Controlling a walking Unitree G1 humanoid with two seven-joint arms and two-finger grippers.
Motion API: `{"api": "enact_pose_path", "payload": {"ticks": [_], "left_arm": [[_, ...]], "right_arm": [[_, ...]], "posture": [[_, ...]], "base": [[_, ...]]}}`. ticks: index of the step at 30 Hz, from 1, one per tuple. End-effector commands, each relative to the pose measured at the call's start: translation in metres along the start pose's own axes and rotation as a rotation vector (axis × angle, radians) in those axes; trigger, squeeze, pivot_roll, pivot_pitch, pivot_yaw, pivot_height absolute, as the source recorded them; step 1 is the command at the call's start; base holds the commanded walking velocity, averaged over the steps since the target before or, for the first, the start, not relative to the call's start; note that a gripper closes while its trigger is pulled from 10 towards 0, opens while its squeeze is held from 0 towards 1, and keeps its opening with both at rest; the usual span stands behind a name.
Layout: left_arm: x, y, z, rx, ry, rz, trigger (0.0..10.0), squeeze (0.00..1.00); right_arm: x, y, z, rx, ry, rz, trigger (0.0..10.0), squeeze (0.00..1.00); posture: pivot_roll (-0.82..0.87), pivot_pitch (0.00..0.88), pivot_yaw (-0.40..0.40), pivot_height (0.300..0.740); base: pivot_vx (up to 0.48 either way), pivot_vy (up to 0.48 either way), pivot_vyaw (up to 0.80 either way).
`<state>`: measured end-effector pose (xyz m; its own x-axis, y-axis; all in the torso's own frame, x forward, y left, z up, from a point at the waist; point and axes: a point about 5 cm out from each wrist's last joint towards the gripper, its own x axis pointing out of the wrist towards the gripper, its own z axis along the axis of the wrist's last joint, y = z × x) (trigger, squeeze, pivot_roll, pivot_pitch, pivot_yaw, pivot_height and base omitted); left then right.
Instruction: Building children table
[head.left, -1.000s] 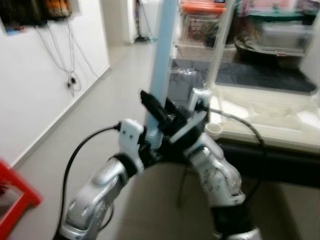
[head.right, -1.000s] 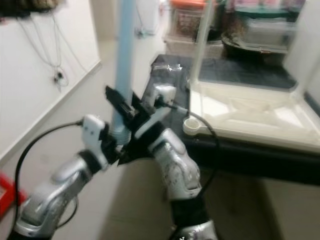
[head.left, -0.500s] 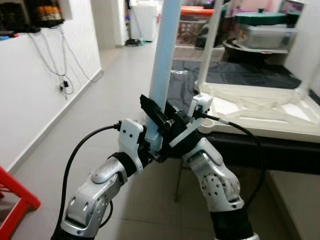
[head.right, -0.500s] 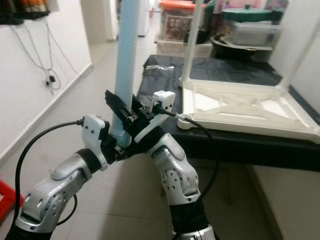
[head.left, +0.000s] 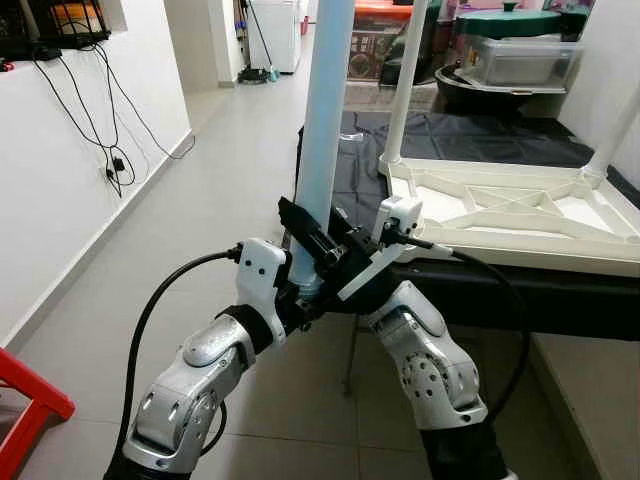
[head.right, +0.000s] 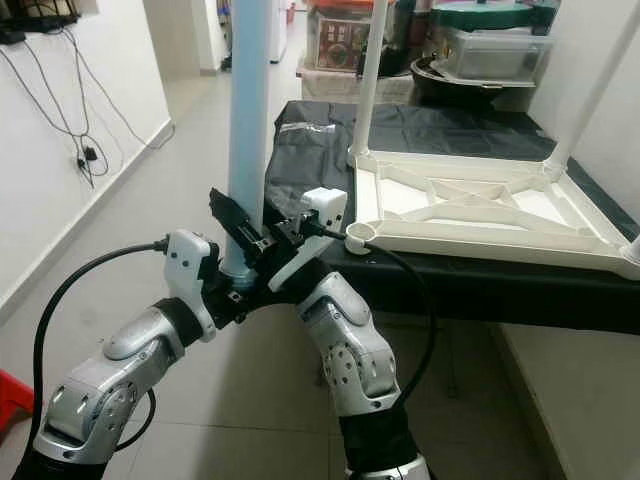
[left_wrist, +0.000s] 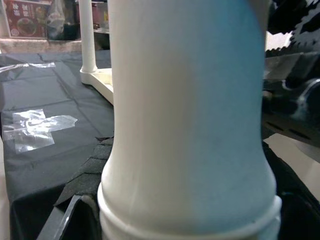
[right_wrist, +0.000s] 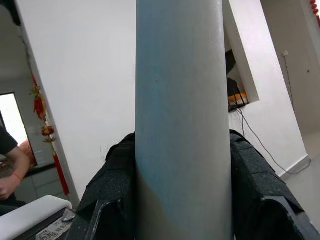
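Holding a pale blue leg upright near its lower end, the left hand and the right hand both squeeze it from each side. The leg stands over the floor, just beside the bench. On the bench's black cover lies the white table top, upside down, with two white legs sticking up from its far corners.
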<state>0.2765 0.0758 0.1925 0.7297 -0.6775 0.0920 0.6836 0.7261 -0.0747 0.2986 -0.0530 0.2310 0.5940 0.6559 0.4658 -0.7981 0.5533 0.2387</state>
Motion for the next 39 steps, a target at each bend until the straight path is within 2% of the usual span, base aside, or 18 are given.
{"api": "enact_pose_path", "payload": {"ticks": [1,2,3,5,6,9,10,12,16,17,19,20,21,26,31,39], "left_arm": [[0.003,-0.002,0.003,0.047,-0.017,-0.005,0.0,0.00],[0.002,-0.001,0.001,0.058,-0.005,0.008,0.0,0.00],[0.001,0.003,-0.002,0.077,0.016,0.033,10.0,0.00],[0.000,0.006,-0.005,0.100,0.039,0.056,10.0,0.00],[-0.002,0.012,-0.008,0.122,0.064,0.091,10.0,0.00],[-0.004,0.016,-0.011,0.136,0.081,0.115,10.0,0.00],[-0.013,0.030,-0.017,0.232,0.132,0.178,10.0,0.00],[-0.023,0.043,-0.022,0.323,0.180,0.218,10.0,0.00],[-0.026,0.047,-0.024,0.350,0.195,0.226,10.0,0.00],[-0.030,0.052,-0.025,0.398,0.212,0.240,10.0,0.00],[-0.037,0.065,-0.027,0.554,0.259,0.268,10.0,0.00],[-0.037,0.065,-0.027,0.554,0.259,0.268,10.0,0.00],[-0.040,0.072,-0.026,0.633,0.265,0.294,10.0,0.00],[-0.037,0.074,-0.025,0.681,0.252,0.302,10.0,0.00],[-0.026,0.069,-0.023,0.724,0.197,0.318,10.0,0.00],[-0.011,0.059,-0.027,0.727,0.157,0.296,10.0,0.00]], "right_arm": [[0.002,0.001,-0.016,0.010,0.079,-0.028,0.0,0.00],[0.002,-0.001,-0.016,-0.002,0.087,-0.059,0.0,0.00],[0.003,-0.005,-0.016,-0.039,0.104,-0.101,10.0,0.00],[0.003,-0.010,-0.016,-0.073,0.110,-0.142,10.0,0.00],[0.004,-0.013,-0.013,-0.072,0.100,-0.167,10.0,1.00],[0.005,-0.015,-0.011,-0.067,0.091,-0.181,10.0,1.00],[0.007,-0.018,-0.008,-0.084,0.109,-0.196,10.0,0.00],[0.010,-0.020,-0.005,-0.107,0.134,-0.208,10.0,0.00],[0.011,-0.020,-0.004,-0.111,0.140,-0.212,10.0,0.00],[0.012,-0.021,-0.003,-0.108,0.149,-0.216,10.0,0.00],[0.015,-0.023,-0.001,-0.062,0.158,-0.229,10.0,0.00],[0.015,-0.023,-0.001,-0.062,0.158,-0.229,10.0,0.00],[0.017,-0.022,0.000,-0.005,0.161,-0.229,10.0,0.00],[0.018,-0.021,-0.001,0.051,0.168,-0.223,10.0,0.00],[0.021,-0.016,-0.003,0.120,0.173,-0.224,10.0,0.00],[0.026,-0.015,-0.002,0.139,0.144,-0.271,10.0,0.00]], "posture": [[0.11,0.062,-0.022,0.740],[0.11,0.062,-0.022,0.740],[0.11,0.064,-0.023,0.740],[0.11,0.063,-0.023,0.740],[0.10,0.065,-0.020,0.740],[0.10,0.065,-0.020,0.740],[0.10,0.071,-0.022,0.740],[0.10,0.071,-0.023,0.740],[0.10,0.071,-0.023,0.740],[0.10,0.074,-0.027,0.740],[0.11,0.076,-0.030,0.740],[0.11,0.076,-0.030,0.740],[0.10,0.076,-0.030,0.740],[0.10,0.076,-0.032,0.740],[0.10,0.079,-0.031,0.740],[0.10,0.079,-0.029,0.740]], "base": [[0.000,0.000,0.00],[0.000,0.000,0.00],[0.000,0.000,0.00],[0.000,0.000,0.00],[0.000,0.000,0.00],[0.000,0.000,0.00],[0.000,0.000,0.00],[0.000,0.000,0.00],[0.000,0.000,0.00],[0.000,0.000,0.00],[0.000,0.000,0.00],[0.000,0.000,0.00],[0.000,0.000,0.00],[0.000,0.000,0.00],[0.000,0.000,0.00],[0.000,0.000,0.00]]}}
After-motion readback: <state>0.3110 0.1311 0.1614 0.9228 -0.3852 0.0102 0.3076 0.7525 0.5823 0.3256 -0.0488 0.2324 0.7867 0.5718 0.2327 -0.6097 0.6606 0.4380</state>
